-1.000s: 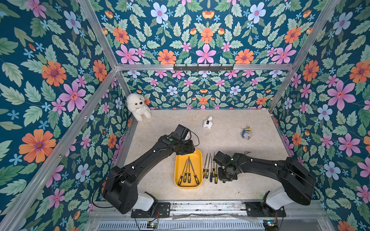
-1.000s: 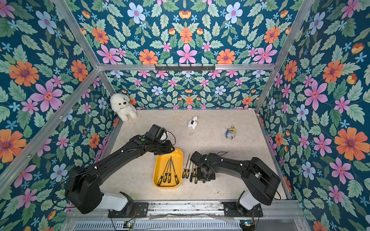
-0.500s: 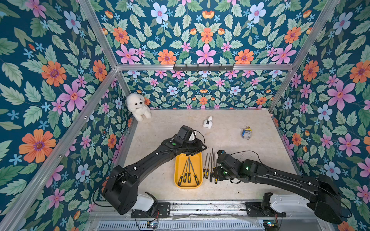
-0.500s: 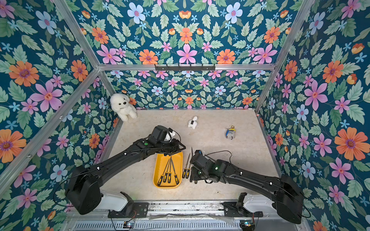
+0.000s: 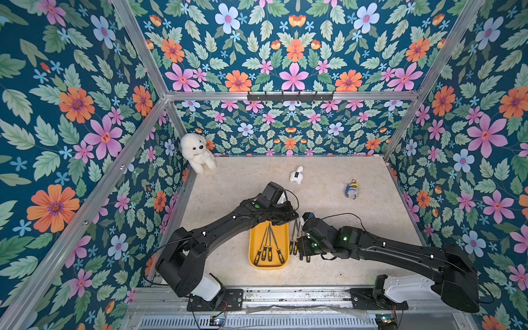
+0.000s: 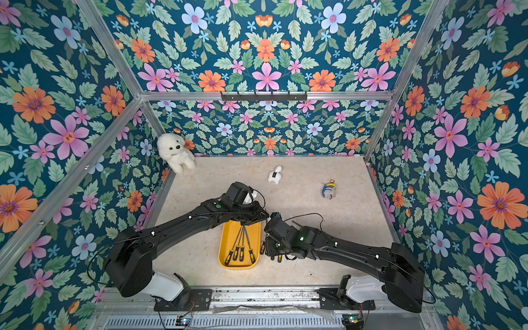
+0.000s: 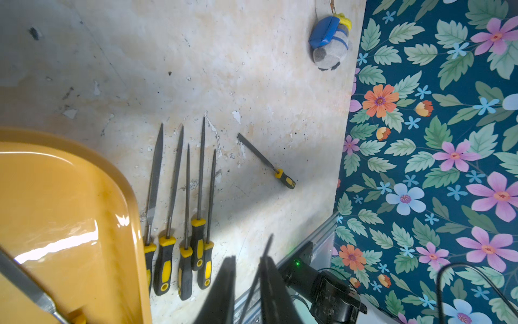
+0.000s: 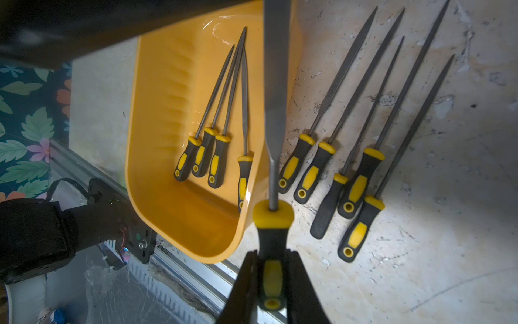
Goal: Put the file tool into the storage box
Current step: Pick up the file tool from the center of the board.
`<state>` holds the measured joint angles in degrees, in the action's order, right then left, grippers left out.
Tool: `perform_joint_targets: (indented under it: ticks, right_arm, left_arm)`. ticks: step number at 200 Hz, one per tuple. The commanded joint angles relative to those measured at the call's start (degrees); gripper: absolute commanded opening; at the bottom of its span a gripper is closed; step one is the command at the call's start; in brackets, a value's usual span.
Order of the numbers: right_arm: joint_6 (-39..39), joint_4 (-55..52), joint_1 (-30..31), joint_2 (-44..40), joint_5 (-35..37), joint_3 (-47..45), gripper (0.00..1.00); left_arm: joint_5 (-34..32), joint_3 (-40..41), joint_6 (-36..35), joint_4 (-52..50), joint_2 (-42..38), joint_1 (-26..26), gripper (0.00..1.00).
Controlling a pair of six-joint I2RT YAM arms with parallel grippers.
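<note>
- The right gripper (image 8: 271,266) is clamped on the black-and-yellow handle of a file (image 8: 276,84), which it holds raised just beside the storage box (image 8: 157,117).
- The left gripper (image 7: 249,256) is at the box's far end with its fingers close together. Whether they grip anything cannot be told.
- Four files (image 8: 213,162) lie in the box, and five more (image 8: 361,179) lie just beside it.
- The table (image 5: 371,177) is beige and scuffed, and floral walls (image 5: 285,77) surround it.

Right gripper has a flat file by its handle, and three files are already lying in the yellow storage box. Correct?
Not quite: four files lie in the storage box, not three, as the right wrist view shows. The right gripper does hold a flat file by its handle.
</note>
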<state>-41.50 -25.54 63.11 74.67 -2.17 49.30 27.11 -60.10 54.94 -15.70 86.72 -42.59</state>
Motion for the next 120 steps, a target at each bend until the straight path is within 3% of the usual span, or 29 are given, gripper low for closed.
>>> perform_joint_targets:
  ticks: [1,18,41,51,62,83,120]
  right_arm:
    - [0.4,1.3,0.1,-0.1,-0.3,0.2,0.10]
    - [0.4,1.8,0.1,0.1,-0.5,0.1,0.10]
    - [0.6,1.9,0.1,0.2,-0.8,0.4,0.17]
    - [0.9,2.1,0.1,0.1,-0.9,0.7,0.28]
    - [0.9,1.7,0.1,-0.2,-0.8,1.3,0.48]
    - [0.7,-0.3,-0.8,-1.9,1.5,3.4,0.71]
    - [-2.4,-2.6,-9.6,-8.1,-0.8,1.1,0.75]
  left_arm:
    - [-1.3,-0.9,-2.0,-2.3,0.8,0.0,0.07]
    - [-2.1,-1.3,-3.1,-3.4,1.2,0.0,0.00]
    - [-3.6,-2.6,-5.1,-6.1,1.6,0.3,0.00]
    - [-4.0,-3.0,-5.8,-6.9,1.3,0.8,0.00]
    - [-3.8,-3.2,-6.8,-7.9,0.8,2.0,0.00]
    - [-4.4,-5.5,-11.3,-12.9,-1.0,6.1,0.00]
    - [-10.5,-9.6,-21.2,-24.1,-1.6,11.1,0.00]
